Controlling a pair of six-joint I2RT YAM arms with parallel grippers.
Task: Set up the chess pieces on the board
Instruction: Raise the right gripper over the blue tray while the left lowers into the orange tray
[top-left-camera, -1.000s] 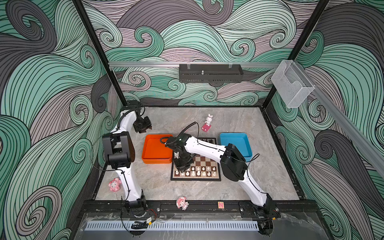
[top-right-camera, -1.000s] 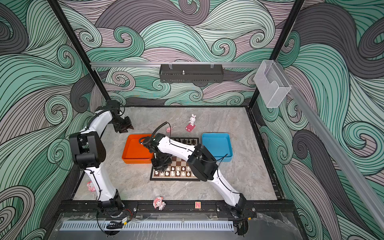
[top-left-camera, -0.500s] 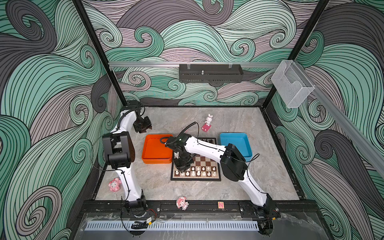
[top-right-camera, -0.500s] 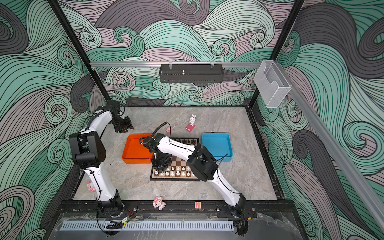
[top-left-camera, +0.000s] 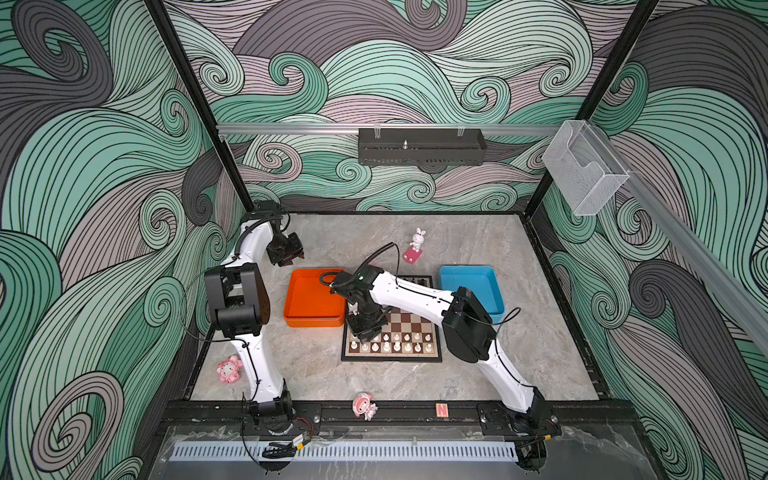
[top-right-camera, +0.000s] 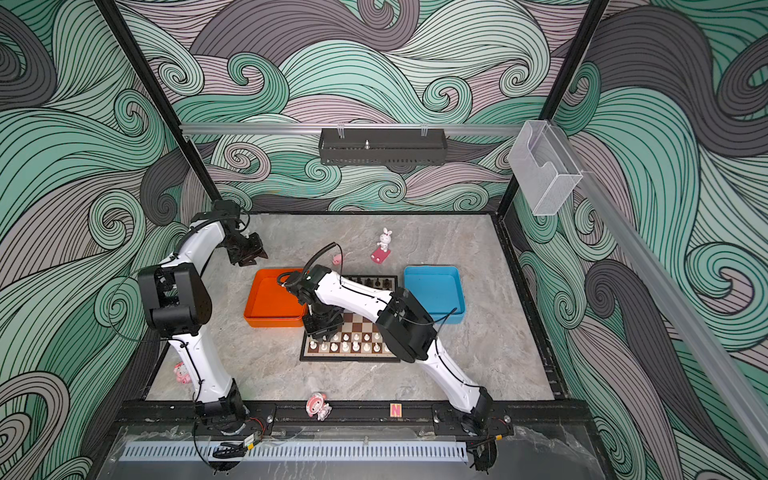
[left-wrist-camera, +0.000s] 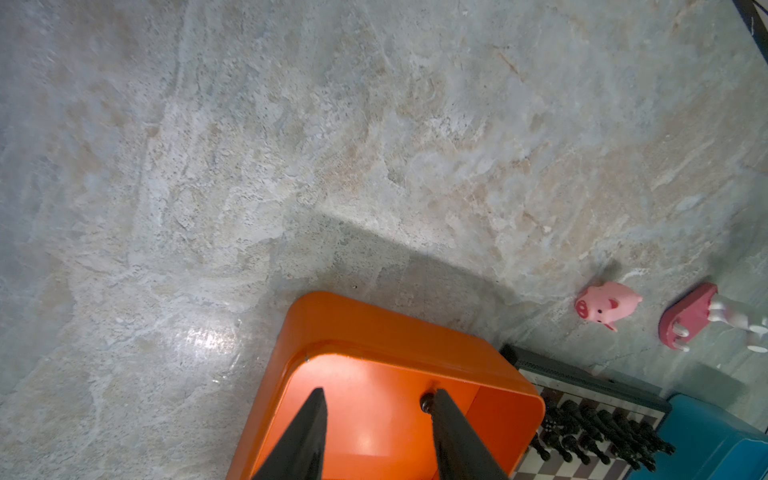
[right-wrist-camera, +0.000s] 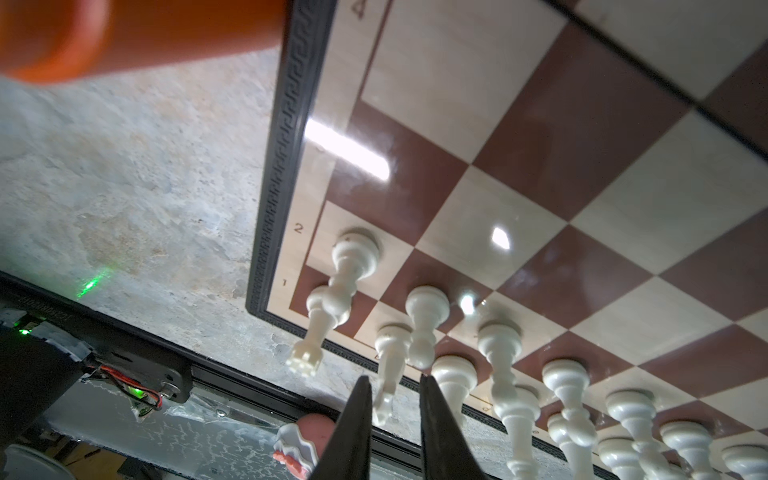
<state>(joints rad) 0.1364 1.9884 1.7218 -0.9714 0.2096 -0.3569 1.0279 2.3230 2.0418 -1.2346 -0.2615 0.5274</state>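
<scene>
Board (right-wrist-camera: 519, 137) is reddish-brown and cream checks, with a black rim in a Greek-key pattern. The white chess pieces (right-wrist-camera: 424, 324) are glossy ivory, and the black chess pieces (left-wrist-camera: 598, 432) look plain black, though they're blurry. There's an orange tray (top-left-camera: 311, 297) and a blue tray (top-left-camera: 471, 286). The tabletop (top-left-camera: 478, 374) is grey-beige marbling, and the walls (top-left-camera: 374, 62) are teal, mauve and grey swirls.

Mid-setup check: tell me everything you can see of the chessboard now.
The board lies flat on the stone-look table, between the orange tray and blue tray, reaching nearer than both. It looks glossy: dark brown and cream squares, cream rim with printed numbers, black patterned border. White pieces stand in its two near rows, black pieces along the far edge. The right gripper hovers over its near-left corner, jaws slightly apart around one white piece.
</scene>
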